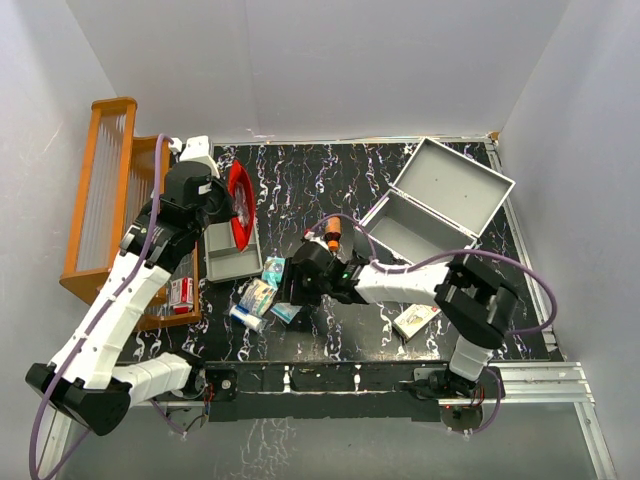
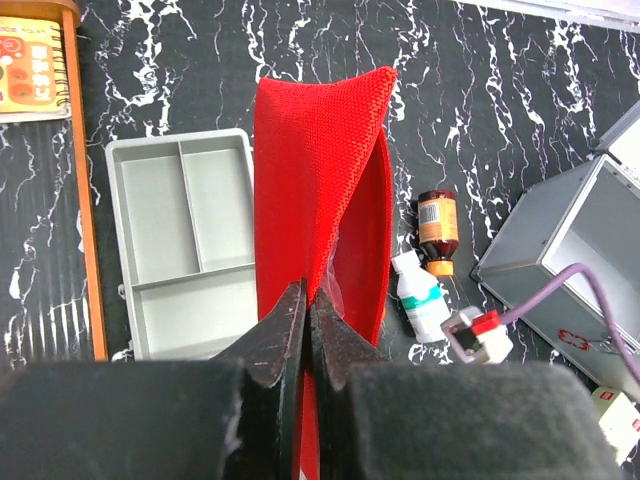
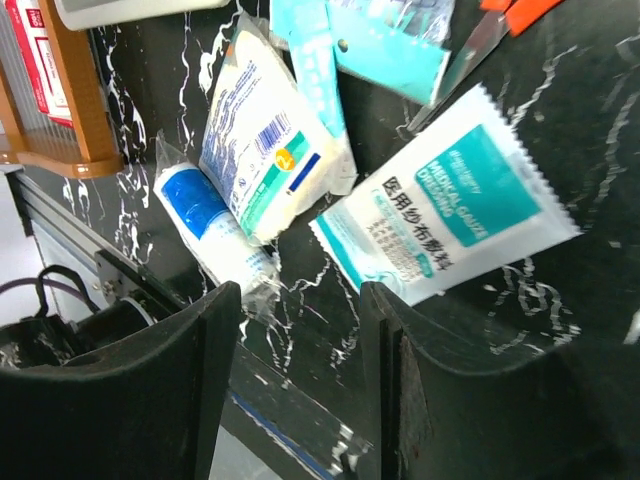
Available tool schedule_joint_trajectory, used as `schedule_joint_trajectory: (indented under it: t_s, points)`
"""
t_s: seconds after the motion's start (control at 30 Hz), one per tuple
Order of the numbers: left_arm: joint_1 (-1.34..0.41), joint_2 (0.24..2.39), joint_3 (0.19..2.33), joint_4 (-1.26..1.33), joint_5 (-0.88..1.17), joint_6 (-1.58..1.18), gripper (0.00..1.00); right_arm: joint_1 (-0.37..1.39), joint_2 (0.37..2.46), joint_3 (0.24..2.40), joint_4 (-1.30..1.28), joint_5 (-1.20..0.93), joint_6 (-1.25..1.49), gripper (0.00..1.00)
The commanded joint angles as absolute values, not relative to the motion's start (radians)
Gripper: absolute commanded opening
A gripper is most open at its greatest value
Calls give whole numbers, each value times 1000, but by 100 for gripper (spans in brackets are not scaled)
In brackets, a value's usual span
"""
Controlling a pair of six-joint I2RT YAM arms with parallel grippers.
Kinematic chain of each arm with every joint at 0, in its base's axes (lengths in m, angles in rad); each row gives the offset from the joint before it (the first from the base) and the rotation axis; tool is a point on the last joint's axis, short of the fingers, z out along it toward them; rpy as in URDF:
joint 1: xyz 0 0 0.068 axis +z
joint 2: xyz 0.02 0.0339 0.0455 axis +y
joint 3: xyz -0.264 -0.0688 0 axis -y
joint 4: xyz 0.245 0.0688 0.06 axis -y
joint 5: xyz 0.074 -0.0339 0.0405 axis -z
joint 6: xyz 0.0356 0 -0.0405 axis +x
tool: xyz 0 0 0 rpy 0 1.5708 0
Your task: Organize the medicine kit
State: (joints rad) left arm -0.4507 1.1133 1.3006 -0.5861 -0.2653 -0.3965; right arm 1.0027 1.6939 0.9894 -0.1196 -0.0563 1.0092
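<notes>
Seemingly sorting, the left tool held the red pouch clamped beside the grey tray. The right tool hung, jaws apart, above a gauze packet, probably to pick it. The medicine kit sat open at the worktop's right rear.

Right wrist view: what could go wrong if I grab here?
The open right gripper hangs over overlapping packets, so it may catch two or nudge the roll toward the front edge of the table. The left gripper pinches only an edge of the pouch; it could slip.
</notes>
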Motion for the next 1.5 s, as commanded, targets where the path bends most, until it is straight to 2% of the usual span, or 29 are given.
schedule_joint_trajectory:
  t_s: [0.0, 0.27, 0.53, 0.83, 0.97, 1.07, 1.23, 1.33, 1.47]
  points:
    - [-446, 1091, 1345, -614, -316, -389, 0, 1033, 1749, 1054, -51, -9, 1170, 49]
    - [-444, 1100, 1337, -615, -304, -405, 0, 1046, 1841, 1110, -61, 26, 1237, 44]
    - [-442, 1103, 1332, -623, -285, -407, 0, 1046, 1888, 1131, -59, 57, 1296, 44]
    - [-439, 1101, 1322, -622, -272, -411, 0, 1046, 1921, 1138, -27, 49, 1343, 38]
    - [-440, 1103, 1322, -622, -261, -412, 0, 1046, 1921, 1129, 4, 81, 1352, 31]
    - [-440, 1103, 1321, -620, -253, -414, 0, 1046, 1922, 1132, 20, 98, 1338, 18]
    - [-439, 1109, 1321, -621, -242, -413, 0, 1043, 1911, 1128, 29, 140, 1298, 10]
    - [-439, 1110, 1315, -616, -235, -413, 0, 1040, 1895, 1124, 29, 163, 1267, 1]
    - [-439, 1112, 1306, -605, -222, -414, 0, 1034, 1855, 1108, 26, 203, 1217, 0]
